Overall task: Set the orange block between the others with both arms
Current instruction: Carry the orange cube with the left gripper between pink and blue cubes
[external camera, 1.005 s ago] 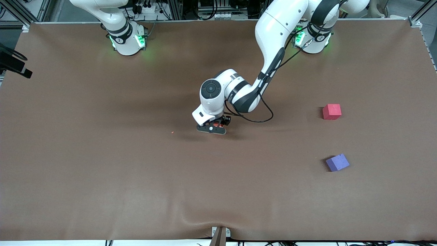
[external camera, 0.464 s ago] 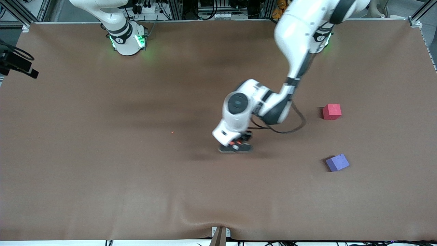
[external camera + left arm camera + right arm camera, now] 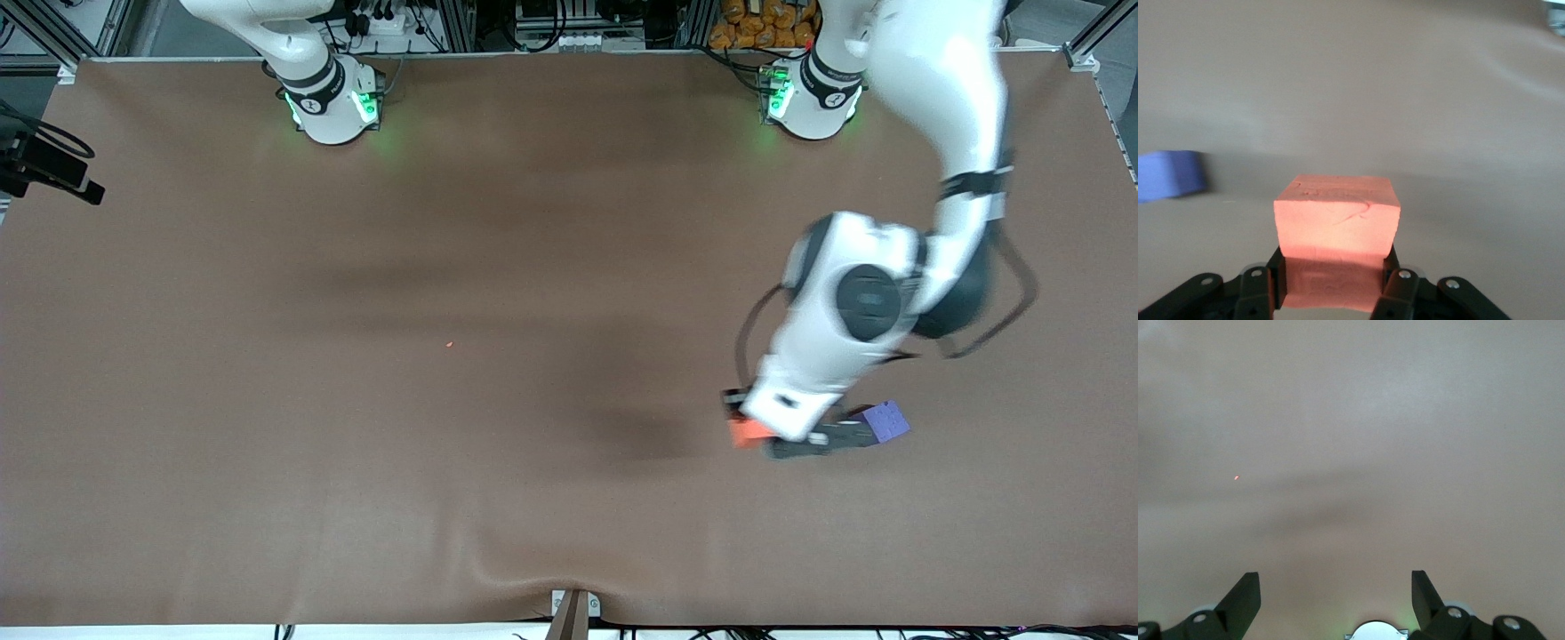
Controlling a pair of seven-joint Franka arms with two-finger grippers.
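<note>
Left end effector clamping orange block — purple-blue cube beside

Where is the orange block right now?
The small matte orange foam cube is clamped in the left gripper, in the air beside the purple-blue cube.

Count of items in view. Robot arms: two, a left arm and a right arm. Grippers: two, the left gripper and the right gripper. Cubes visible: two in all, one orange block and one purple-blue cube. Tables: one brown table. Small orange specks on the table: one. Green-lit arm bases: two, one at the right arm, one at the left arm.
</note>
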